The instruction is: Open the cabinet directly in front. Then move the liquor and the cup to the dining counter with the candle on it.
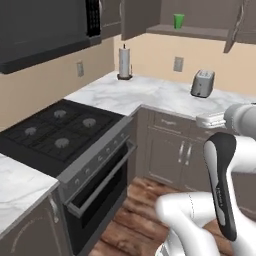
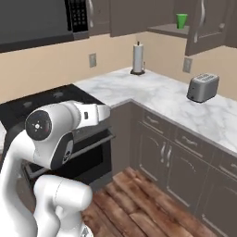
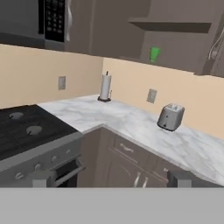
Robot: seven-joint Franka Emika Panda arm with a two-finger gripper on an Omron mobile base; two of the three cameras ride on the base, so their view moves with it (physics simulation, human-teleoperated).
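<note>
The cabinet (image 1: 137, 17) on the wall stands with both doors swung open, baring its lower shelf (image 2: 169, 28). The green cup (image 1: 178, 21) stands upright on that shelf, also seen as the cup (image 2: 182, 21) and the cup (image 3: 154, 54). The liquor is not in view, and neither is the dining counter. My gripper (image 3: 110, 181) is open, its two dark fingertips (image 3: 41, 179) wide apart with nothing between them. It hangs well back from the cabinet, low and out over the floor, pointing toward the corner worktop.
A silver toaster (image 1: 202, 83) and a paper towel roll (image 1: 124, 62) stand on the L-shaped marble worktop (image 1: 150, 92). A black stove (image 1: 55, 127) with oven is at left, a microwave (image 1: 45, 25) above it. Grey base cabinets (image 2: 162, 152) line the wood floor.
</note>
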